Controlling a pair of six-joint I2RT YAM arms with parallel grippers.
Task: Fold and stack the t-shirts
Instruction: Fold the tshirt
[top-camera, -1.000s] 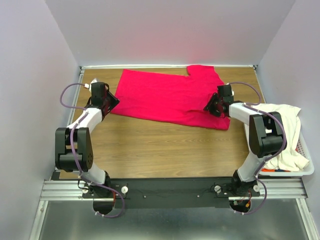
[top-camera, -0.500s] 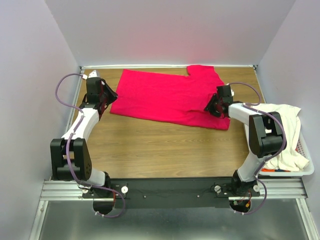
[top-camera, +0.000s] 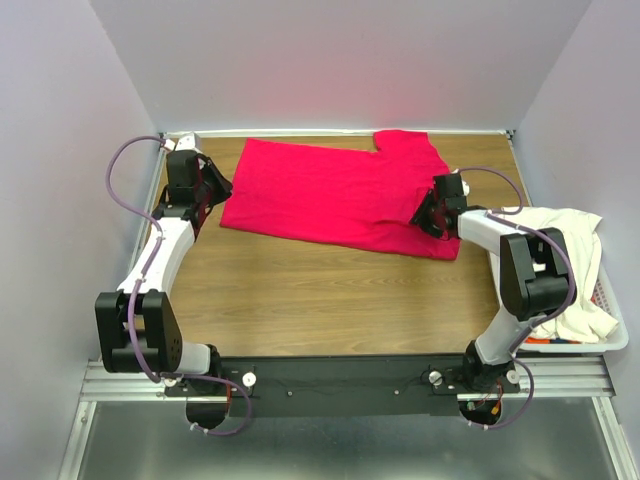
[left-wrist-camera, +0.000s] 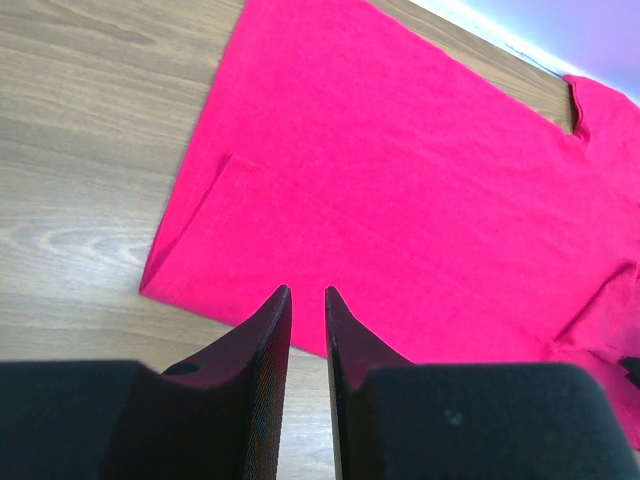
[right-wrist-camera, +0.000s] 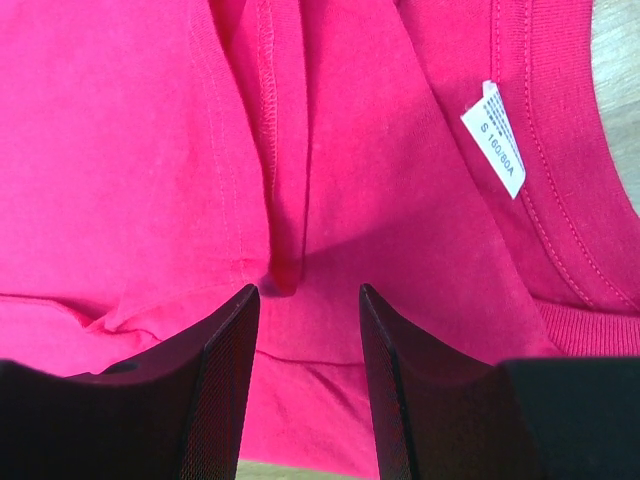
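robot lab cell: white panels (top-camera: 340, 60) walled the wood-grain table (top-camera: 300, 290) under the fingers (left-wrist-camera: 262, 380); arms (top-camera: 165, 245) bolted to aluminium rail (top-camera: 120, 378).

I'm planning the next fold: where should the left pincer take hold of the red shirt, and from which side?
Probably the near-left corner of the red shirt, coming from the left across the table. It lies flat, so only an edge can be pinched; there the cloth is doubled, close to the left pincer.

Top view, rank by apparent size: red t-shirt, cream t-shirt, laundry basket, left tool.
1. red t-shirt
2. cream t-shirt, partly hidden behind the right arm
3. left tool
Unranked: laundry basket, mostly covered by the cream t-shirt.
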